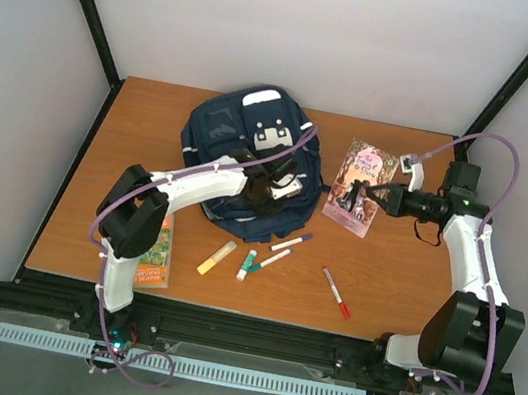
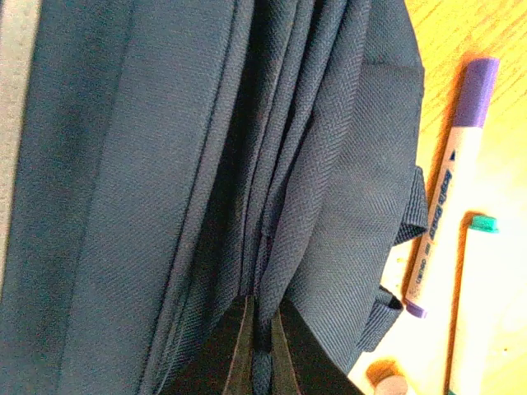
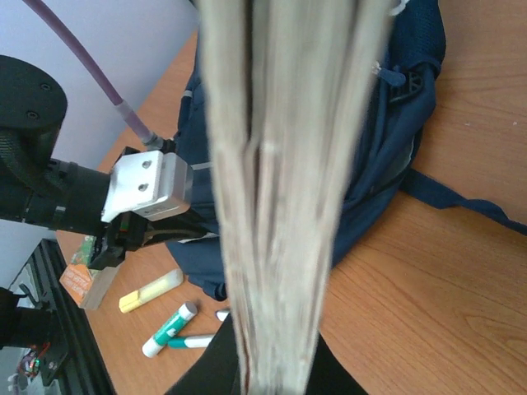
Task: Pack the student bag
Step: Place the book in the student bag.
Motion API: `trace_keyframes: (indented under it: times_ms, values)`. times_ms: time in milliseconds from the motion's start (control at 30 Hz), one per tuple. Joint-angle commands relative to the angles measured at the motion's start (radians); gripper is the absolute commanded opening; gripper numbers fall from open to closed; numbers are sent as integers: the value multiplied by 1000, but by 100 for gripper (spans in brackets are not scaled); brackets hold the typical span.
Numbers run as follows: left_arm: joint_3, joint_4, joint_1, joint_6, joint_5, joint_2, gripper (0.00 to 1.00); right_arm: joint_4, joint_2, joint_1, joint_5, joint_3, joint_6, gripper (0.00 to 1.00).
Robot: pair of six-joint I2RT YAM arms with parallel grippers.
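Observation:
The navy student bag (image 1: 241, 153) lies at the back middle of the table, white patch up. My left gripper (image 1: 264, 185) is shut on a fold of the bag's fabric (image 2: 262, 329) near its opening. My right gripper (image 1: 378, 194) is shut on a pink illustrated book (image 1: 359, 186), holding it by its right edge just right of the bag. In the right wrist view the book's page edges (image 3: 280, 206) fill the middle, with the bag (image 3: 387, 140) behind.
In front of the bag lie a yellow highlighter (image 1: 215, 257), a green glue stick (image 1: 247, 265), a teal pen (image 1: 268, 260), a purple marker (image 1: 292, 242) and a red pen (image 1: 335, 292). A green-orange booklet (image 1: 156, 259) lies at front left.

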Motion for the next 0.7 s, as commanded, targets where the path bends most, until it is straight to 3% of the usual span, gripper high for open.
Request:
trace_keyframes:
  times_ms: [0,300,667]
  values:
    - [77,17,-2,-38,-61,-56,2,-143,-47,-6,5,75,-33,3]
    - [80,126,-2,-70,-213,-230,1,-230,73,40,-86,48,-39,3]
    - [-82,327,19,-115,-272,-339,1,-315,301,261,-201,51,-77,3]
